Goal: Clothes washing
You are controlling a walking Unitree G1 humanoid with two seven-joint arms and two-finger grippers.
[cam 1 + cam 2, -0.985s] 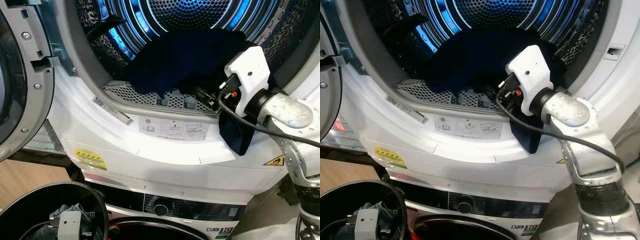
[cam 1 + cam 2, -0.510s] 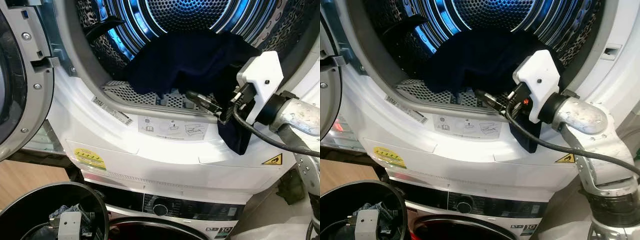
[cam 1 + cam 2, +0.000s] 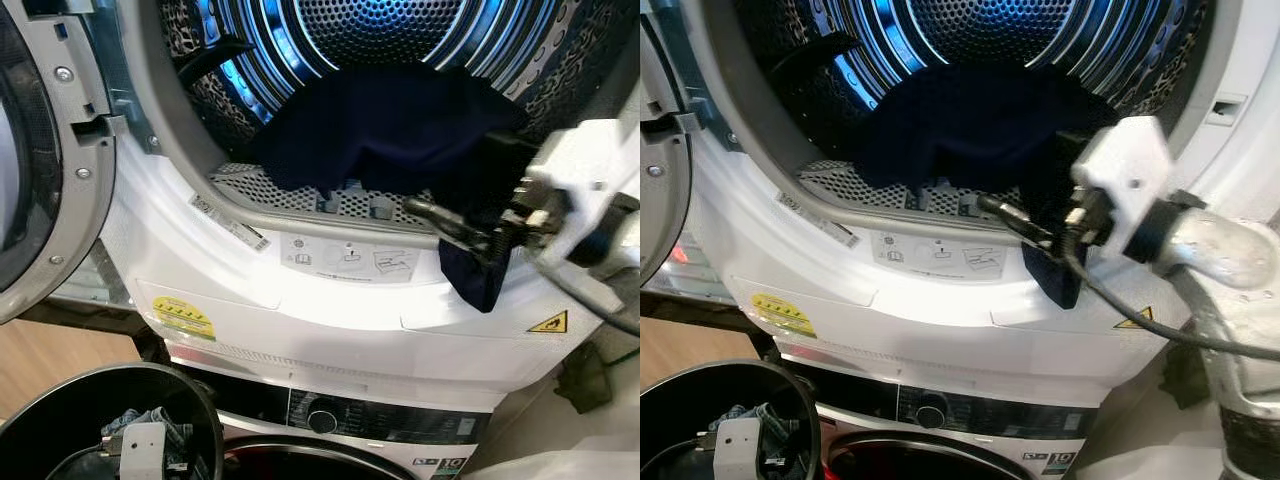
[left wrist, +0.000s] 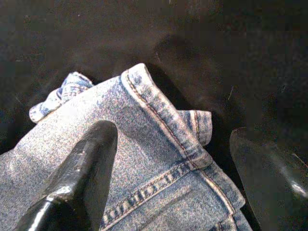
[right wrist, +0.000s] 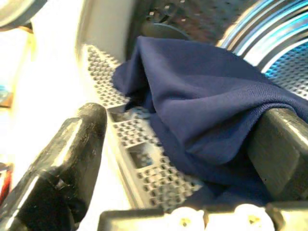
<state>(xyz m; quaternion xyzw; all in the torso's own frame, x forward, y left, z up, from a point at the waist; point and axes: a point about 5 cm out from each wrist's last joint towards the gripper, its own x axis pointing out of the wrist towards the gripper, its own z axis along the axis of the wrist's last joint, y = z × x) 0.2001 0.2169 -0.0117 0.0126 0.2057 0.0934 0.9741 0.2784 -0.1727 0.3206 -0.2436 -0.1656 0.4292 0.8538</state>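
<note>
Hovering my right gripper (image 5: pixel 178 159), fingers spread and gripping nothing, at the drum mouth, I'm looking at the navy garment (image 3: pixel 400 125) lying mostly inside the drum (image 3: pixel 250 60), one corner hanging over the door rim (image 3: pixel 330 260). My left gripper (image 4: pixel 173 168) is hanging spread over the jeans (image 4: pixel 159 159) in the black basket (image 3: pixel 60 395), so I'm judging loading only partly done: corner needs tucking, jeans are waiting.

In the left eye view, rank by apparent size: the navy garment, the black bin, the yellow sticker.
1. navy garment
2. black bin, cut off by the frame and nearer, so unsure
3. yellow sticker
</note>
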